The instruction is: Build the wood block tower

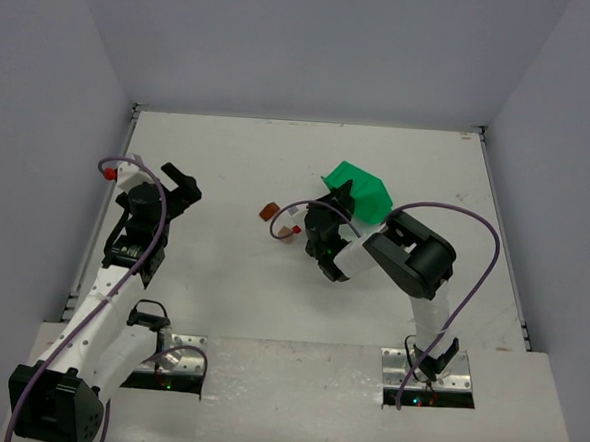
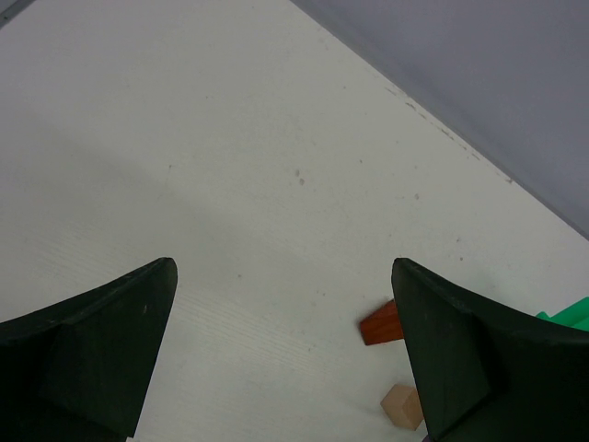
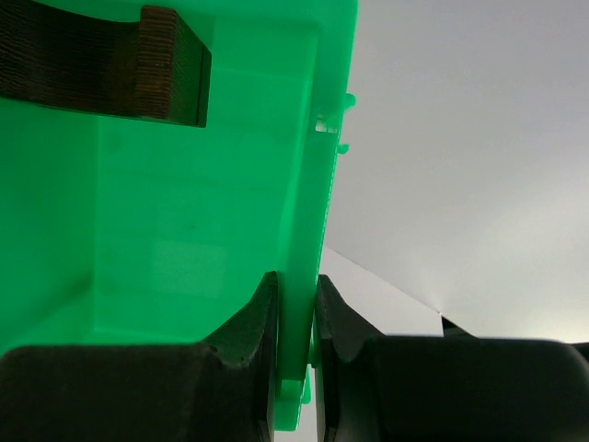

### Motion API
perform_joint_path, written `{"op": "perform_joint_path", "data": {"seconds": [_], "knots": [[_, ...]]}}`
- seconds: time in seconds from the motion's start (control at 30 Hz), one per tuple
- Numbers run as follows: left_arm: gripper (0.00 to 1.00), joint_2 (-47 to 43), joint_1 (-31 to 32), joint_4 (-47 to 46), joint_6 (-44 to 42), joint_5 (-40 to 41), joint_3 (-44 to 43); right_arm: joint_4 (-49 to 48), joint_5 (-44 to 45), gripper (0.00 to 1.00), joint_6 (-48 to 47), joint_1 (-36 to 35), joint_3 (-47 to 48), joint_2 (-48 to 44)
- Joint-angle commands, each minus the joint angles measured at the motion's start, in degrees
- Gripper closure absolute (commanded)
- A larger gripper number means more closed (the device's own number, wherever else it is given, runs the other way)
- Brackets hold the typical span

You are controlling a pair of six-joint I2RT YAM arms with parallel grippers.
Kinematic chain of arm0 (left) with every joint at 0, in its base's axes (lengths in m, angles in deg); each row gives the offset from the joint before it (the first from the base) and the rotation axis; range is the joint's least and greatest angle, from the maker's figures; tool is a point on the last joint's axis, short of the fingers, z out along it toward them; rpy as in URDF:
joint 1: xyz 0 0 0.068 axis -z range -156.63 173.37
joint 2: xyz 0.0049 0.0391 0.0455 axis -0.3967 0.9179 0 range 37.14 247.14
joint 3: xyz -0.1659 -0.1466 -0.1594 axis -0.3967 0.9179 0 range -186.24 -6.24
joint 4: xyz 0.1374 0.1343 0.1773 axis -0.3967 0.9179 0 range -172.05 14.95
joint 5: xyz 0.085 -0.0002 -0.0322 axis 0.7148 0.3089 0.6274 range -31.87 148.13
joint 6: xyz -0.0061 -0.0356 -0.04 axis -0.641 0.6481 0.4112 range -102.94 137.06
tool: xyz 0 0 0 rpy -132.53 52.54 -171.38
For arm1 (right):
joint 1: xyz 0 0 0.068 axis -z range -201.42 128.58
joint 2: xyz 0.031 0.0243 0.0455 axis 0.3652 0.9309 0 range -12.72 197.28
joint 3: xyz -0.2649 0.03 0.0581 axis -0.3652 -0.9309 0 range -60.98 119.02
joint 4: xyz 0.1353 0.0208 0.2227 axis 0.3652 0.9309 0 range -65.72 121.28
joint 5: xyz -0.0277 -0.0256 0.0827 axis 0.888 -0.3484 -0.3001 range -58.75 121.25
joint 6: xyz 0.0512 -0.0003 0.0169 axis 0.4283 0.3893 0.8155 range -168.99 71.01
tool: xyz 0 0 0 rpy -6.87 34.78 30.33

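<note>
A reddish-brown block (image 1: 269, 211) lies on the white table near its middle, and it also shows in the left wrist view (image 2: 380, 324). A light tan block (image 2: 402, 406) lies close beside it, partly hidden by a finger. A dark brown block (image 3: 101, 60) lies inside the green plastic bin (image 3: 166, 239). My right gripper (image 3: 296, 295) is shut on the bin's side wall. From above, the right gripper (image 1: 338, 202) holds the tilted bin (image 1: 365, 188). My left gripper (image 1: 182, 186) is open and empty at the left, well apart from the blocks, and it also shows in the left wrist view (image 2: 281, 272).
The white table (image 1: 239, 157) is closed in by grey walls at the back and both sides. A purple cable (image 1: 475, 227) loops off the right arm. A small white wrist camera with a red plug sits by the right gripper.
</note>
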Motion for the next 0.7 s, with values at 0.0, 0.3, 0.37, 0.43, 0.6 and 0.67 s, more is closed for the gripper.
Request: {"op": "perform_joint_path", "data": {"seconds": [0.0,0.3,0.37,0.43,0.6,0.67], "knots": [[0.00,-0.2,-0.4,-1.8,0.3,0.0,-0.4,1.7,2.6,1.00,-11.4,-0.3,1.3,0.5],[0.00,0.1,-0.4,-1.8,0.3,-0.4,-0.5,1.7,3.4,0.98,-10.2,-0.3,1.9,-1.7],[0.00,0.0,-0.4,-1.7,0.3,-0.4,-0.5,1.7,3.4,0.96,-9.9,-0.2,2.0,-2.4],[0.00,-0.1,-0.4,-1.6,0.3,-0.4,-0.5,1.6,3.0,0.95,-9.6,0.1,2.0,-2.8],[0.00,-0.6,-0.4,-1.4,0.3,-0.4,-0.5,1.7,3.4,0.94,-9.5,1.5,2.3,-3.2],[0.00,-0.6,-0.4,-1.4,0.3,-0.5,-0.5,1.7,4.6,0.93,-10.0,1.3,2.3,-3.3]]}}
